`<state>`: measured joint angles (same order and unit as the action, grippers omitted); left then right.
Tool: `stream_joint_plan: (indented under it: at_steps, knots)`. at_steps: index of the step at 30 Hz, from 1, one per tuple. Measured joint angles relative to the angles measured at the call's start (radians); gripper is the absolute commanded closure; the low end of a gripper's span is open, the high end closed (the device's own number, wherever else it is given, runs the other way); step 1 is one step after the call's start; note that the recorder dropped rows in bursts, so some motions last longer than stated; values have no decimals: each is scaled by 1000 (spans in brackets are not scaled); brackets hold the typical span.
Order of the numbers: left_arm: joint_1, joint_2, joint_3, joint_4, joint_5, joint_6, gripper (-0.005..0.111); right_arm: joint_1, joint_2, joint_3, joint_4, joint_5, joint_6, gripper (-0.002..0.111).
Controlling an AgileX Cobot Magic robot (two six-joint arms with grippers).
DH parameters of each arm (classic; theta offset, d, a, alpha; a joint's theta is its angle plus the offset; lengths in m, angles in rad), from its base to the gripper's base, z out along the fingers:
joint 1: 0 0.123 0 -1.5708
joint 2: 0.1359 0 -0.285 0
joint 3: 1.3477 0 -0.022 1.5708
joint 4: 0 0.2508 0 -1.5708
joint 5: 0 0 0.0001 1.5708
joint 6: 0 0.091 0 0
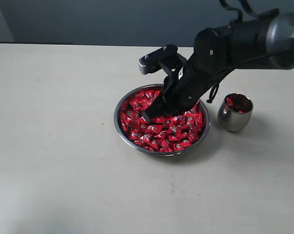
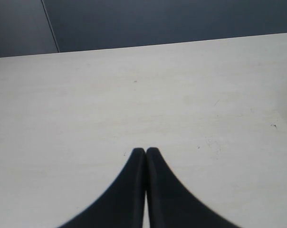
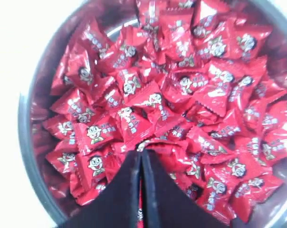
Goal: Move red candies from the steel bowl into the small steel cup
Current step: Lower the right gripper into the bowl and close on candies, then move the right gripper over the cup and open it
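Note:
The steel bowl [image 1: 119,126] sits mid-table, heaped with red candies [image 1: 162,135]. My right gripper [image 1: 147,117] is above the pile, over about the middle of the bowl. In the right wrist view its black fingers are pressed together [image 3: 141,153], with the crimped edge of one red candy [image 3: 144,144] caught at the tips. Red candies [image 3: 148,95] fill the bowl [image 3: 25,142] below them. The small steel cup [image 1: 234,118] stands upright just right of the bowl, with a red candy [image 1: 230,102] showing inside it. My left gripper [image 2: 146,150] is shut over bare table.
The pale tabletop [image 1: 64,146] spreads wide to the left of and in front of the bowl. A dark wall [image 1: 113,19] runs behind the table's far edge. The right arm's black body [image 1: 244,44] hangs above the bowl's back right and the cup.

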<state>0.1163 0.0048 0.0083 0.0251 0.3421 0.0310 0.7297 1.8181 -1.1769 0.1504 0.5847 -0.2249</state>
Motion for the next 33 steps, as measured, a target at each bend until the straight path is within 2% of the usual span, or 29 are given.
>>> stream_joint_plan:
  at_steps: [5,8,11,15,18,19,20,22,24,33]
  knots:
    - [0,0,0,0,0,0,106,-90,-135,18,-22,20,12,109]
    - [0,0,0,0,0,0,106,-206,-209,90,-29,15,14,109]
    - [0,0,0,0,0,0,106,-338,-247,201,-34,-50,16,109]
    - [0,0,0,0,0,0,106,-417,-213,245,-7,-139,16,109]
    - [0,0,0,0,0,0,106,-421,-167,246,2,-144,16,109]
    - [0,0,0,0,0,0,106,-421,-164,247,5,-144,16,105]
    - [0,0,0,0,0,0,106,-421,-162,247,7,-144,16,98]
    - [0,0,0,0,0,0,106,-421,-162,247,7,-144,16,78]
    - [0,0,0,0,0,0,106,-421,-162,247,7,-144,16,69]
    - [0,0,0,0,0,0,106,-421,-214,247,21,-132,18,69]
